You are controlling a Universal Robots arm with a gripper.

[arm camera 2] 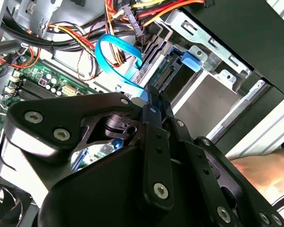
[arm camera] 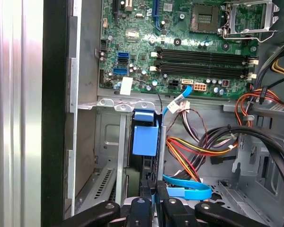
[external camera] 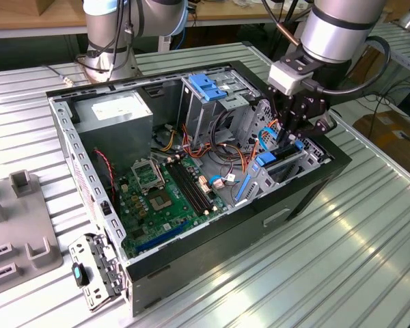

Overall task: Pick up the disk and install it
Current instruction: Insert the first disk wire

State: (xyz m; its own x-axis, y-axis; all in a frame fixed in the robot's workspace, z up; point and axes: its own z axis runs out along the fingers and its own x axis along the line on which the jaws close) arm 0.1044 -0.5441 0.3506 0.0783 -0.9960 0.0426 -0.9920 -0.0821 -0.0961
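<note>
The disk [external camera: 268, 162] stands on edge in the drive bay at the front corner of the open computer case [external camera: 314, 184], on the exterior view's right. Its bright blue frame [arm camera: 146, 139] shows between the bay's metal walls, and a blue tab [arm camera 2: 191, 61] sits by the bay rail. My gripper [external camera: 292, 137] reaches down into the bay from above. Both wrist views show its black fingers close together, pinching the disk's thin blue-edged end [arm camera: 154, 191] [arm camera 2: 150, 94].
A green motherboard [external camera: 160, 195] lies on the case floor, with a grey power supply [external camera: 116, 116] behind it. A blue bracket [external camera: 206, 85] sits atop the upper cage. Orange, yellow and blue cables [arm camera: 189, 191] crowd beside the bay. A hand [arm camera 2: 265, 170] rests outside the case.
</note>
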